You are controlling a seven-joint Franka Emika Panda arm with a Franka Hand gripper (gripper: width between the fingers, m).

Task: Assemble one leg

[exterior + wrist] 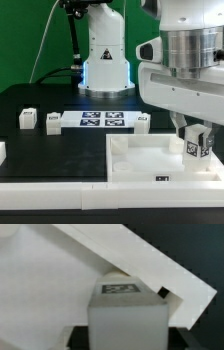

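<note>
My gripper [192, 132] is shut on a leg [197, 144], a small white cuboid block with a black-and-white tag facing the camera. It holds the leg upright over the near part of the large white square piece [140, 160], towards the exterior view's right. In the wrist view the leg [125, 311] fills the middle between the dark fingers [82, 336], its tag on a side face, close to the square piece's raised rim [150, 263]. Whether the leg touches the piece I cannot tell.
The marker board [100, 121] lies behind the square piece. Loose legs stand beside it: two at the exterior view's left [27, 120] [53, 122] and one at its right end [141, 123]. The robot base [104, 60] stands at the back.
</note>
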